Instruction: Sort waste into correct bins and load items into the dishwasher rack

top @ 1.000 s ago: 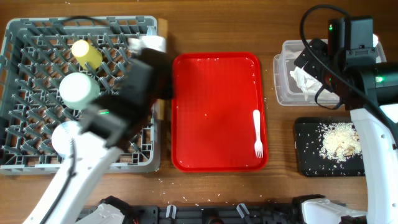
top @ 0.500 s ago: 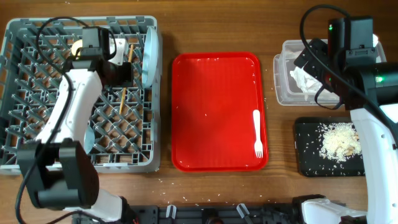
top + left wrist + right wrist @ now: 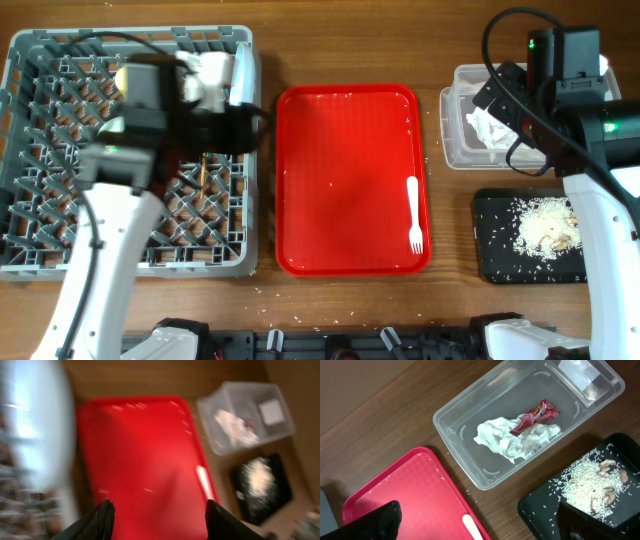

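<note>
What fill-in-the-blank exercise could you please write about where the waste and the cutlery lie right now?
1. On the red tray lies a white ____.
2. In the tub, the napkin lies against a red ____.
3. The rice sits in a bin coloured ____.

Missing words: fork; wrapper; black.
</note>
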